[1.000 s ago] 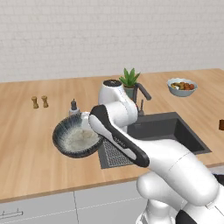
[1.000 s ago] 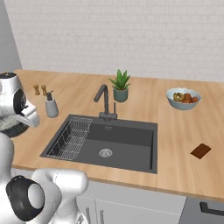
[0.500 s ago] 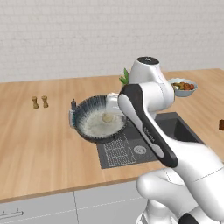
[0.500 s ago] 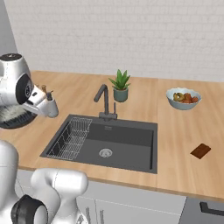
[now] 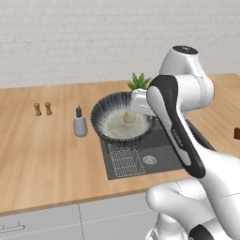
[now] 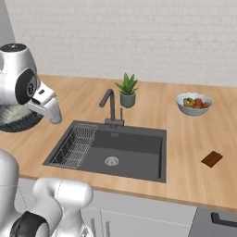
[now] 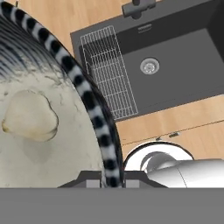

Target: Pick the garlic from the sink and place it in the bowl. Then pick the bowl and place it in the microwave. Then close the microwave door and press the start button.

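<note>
My gripper (image 7: pixel 113 181) is shut on the striped rim of the bowl (image 5: pixel 123 117) and holds it in the air above the left end of the sink (image 5: pixel 157 153). The garlic (image 5: pixel 129 117), a cream bulb, lies on the bowl's pale speckled inside. In the hand view the garlic (image 7: pixel 29 116) sits left of the dark rim of the bowl (image 7: pixel 94 109), and the sink (image 7: pixel 175 78) lies to the upper right. In the right base view the bowl (image 6: pixel 14 119) is at the left edge, behind the hand. The microwave and its door are out of view.
A grey bottle (image 5: pixel 80 123) and two small brown shakers (image 5: pixel 42 108) stand on the wooden counter left of the bowl. Behind the sink are a faucet (image 6: pixel 109 106) and a potted plant (image 6: pixel 127 90). A fruit bowl (image 6: pixel 194 103) and a brown block (image 6: pixel 212 159) are to the right.
The arm has swung the bowl with the garlic up and to the right, from over the counter left of the sink to above the sink's left end.
</note>
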You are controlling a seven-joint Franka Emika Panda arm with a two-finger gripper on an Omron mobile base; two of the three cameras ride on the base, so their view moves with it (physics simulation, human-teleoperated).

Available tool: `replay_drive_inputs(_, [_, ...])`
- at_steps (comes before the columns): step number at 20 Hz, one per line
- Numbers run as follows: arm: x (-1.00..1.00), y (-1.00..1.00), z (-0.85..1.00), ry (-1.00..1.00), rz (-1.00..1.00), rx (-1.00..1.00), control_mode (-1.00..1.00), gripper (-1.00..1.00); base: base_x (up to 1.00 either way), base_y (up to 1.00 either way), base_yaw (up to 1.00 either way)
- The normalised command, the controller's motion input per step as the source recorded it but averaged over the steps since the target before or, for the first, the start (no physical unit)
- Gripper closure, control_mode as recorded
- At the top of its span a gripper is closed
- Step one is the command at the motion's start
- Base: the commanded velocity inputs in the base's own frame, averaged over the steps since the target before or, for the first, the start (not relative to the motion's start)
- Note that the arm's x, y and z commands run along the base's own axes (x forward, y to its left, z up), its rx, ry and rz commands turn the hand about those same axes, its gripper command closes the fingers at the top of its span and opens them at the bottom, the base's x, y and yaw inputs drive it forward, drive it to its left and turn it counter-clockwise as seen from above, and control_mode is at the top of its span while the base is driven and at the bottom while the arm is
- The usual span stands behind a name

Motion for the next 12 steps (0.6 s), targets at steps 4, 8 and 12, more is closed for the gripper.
replay_drive_inputs(4, [0.0,0.0,0.0,0.0,0.0,0.0,1.0,1.0,-0.97,-0.36,-0.19])
replay_drive_inputs(8, [0.0,0.0,0.0,0.0,0.0,0.0,1.0,1.0,-0.58,-0.31,-0.48])
replay_drive_inputs(12, [0.0,0.0,0.0,0.0,0.0,0.0,1.0,1.0,-0.16,-0.23,-0.69])
